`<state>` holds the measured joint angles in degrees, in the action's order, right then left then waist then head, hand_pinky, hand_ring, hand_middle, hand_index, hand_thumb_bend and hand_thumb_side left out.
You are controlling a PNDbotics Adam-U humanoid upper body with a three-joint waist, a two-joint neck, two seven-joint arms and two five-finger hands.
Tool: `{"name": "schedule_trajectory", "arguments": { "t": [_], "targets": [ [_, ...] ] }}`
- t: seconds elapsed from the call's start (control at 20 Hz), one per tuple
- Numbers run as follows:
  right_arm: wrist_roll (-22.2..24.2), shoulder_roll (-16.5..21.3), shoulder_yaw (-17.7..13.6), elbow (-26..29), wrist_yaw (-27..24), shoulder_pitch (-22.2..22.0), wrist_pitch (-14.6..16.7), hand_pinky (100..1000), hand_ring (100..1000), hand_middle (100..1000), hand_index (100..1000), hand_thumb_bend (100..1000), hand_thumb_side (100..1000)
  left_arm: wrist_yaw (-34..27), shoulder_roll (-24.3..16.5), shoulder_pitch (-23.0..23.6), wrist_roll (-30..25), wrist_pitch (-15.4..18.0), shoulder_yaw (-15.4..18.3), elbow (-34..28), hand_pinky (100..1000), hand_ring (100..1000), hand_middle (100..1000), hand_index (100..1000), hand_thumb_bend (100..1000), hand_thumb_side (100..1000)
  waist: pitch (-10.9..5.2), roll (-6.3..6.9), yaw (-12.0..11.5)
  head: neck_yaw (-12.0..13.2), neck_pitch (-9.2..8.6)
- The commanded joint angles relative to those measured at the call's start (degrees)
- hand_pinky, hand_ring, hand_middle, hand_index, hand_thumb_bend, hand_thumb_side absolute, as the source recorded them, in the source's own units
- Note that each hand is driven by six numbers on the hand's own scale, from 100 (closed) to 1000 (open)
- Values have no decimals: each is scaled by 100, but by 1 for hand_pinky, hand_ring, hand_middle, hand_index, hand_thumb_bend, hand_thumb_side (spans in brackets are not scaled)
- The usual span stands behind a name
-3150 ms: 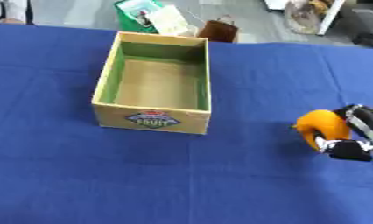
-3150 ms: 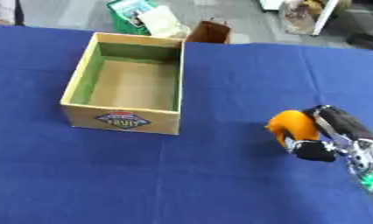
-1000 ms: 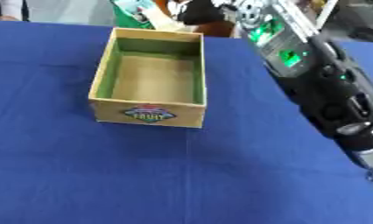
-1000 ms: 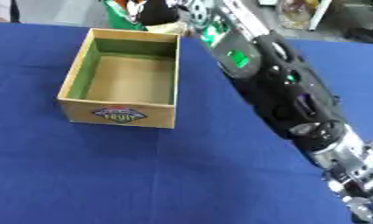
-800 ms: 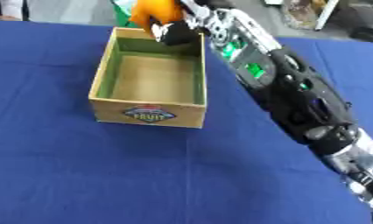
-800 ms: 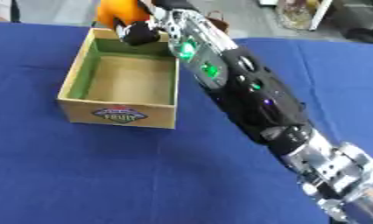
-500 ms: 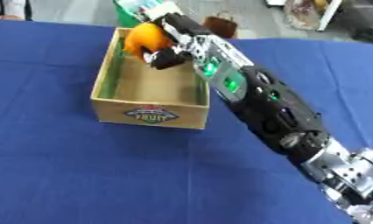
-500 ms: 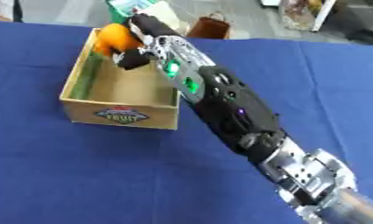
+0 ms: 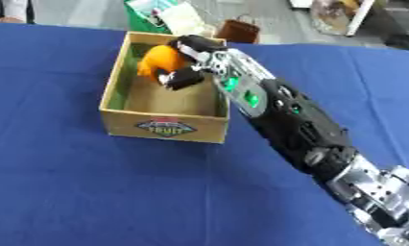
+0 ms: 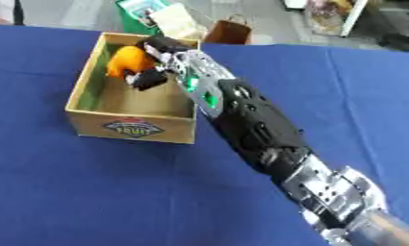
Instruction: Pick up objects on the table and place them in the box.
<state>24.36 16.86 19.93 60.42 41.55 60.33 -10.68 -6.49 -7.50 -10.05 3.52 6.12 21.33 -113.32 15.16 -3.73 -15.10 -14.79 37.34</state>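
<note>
step: drop-off | right hand (image 9: pixel 189 60) curled around the orange thing (image 9: pixel 158 61), holding it over the far end of the box (image 9: pixel 164 129) | tip: you wanna lower it inside the walls before letting go

An orange object (image 9: pixel 157 61) is hanging inside the open cardboard box (image 9: pixel 164 128), toward its far end.

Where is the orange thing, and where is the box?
orange thing (image 9: pixel 156 60), left eye view, on its rounded orange side
box (image 9: pixel 164 128), left eye view, on its front wall by the label
</note>
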Motion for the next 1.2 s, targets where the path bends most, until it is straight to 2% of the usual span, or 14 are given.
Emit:
{"name": "schedule_trajectory", "arguments": {
  "t": [0.05,0.25,0.3,0.5,0.65,0.95,1.05,1.2],
  "targets": [
    [-91,110,-147,101,52,132,-74,926,1000,860,1000,185,604,-3,-48,-37,2,20,17,-128,447,354,465,537,100,787,-86,53,11,10,-30],
    [-302,205,-124,119,-201,3,-219,933,1000,877,1000,583,618,-2,-41,-42,14,10,25,-128,447,354,465,537,100,787,-79,34,24,52,-47],
    [-365,229,-139,122,-249,-23,-237,932,1000,874,1000,638,620,0,-41,-43,15,10,28,-128,447,353,465,537,100,787,-78,30,28,66,-52],
    [-662,353,-169,255,-432,-114,-254,933,1000,882,1000,694,615,10,-45,-40,23,6,44,-128,448,354,465,537,100,788,-75,10,48,125,-52],
    [-631,483,-143,424,-501,-168,-271,937,1000,890,1000,743,615,18,-48,-44,18,0,46,-128,449,354,465,537,100,788,-76,-4,72,163,-70],
    [-646,624,-225,699,-680,-188,-402,935,1000,863,1000,722,636,26,-48,-42,19,2,55,-128,449,354,465,537,100,788,-80,7,98,177,-65],
    [-753,739,-249,957,-829,-215,-464,932,1000,857,1000,712,652,29,-52,-40,25,5,62,-128,449,354,465,537,100,788,-83,4,113,193,-60],
    [-920,1110,-298,1715,-1160,-377,-590,921,1000,847,1000,688,702,39,-65,-36,44,8,83,-128,449,354,465,537,100,789,-88,-14,159,258,-56]
  ]
}}
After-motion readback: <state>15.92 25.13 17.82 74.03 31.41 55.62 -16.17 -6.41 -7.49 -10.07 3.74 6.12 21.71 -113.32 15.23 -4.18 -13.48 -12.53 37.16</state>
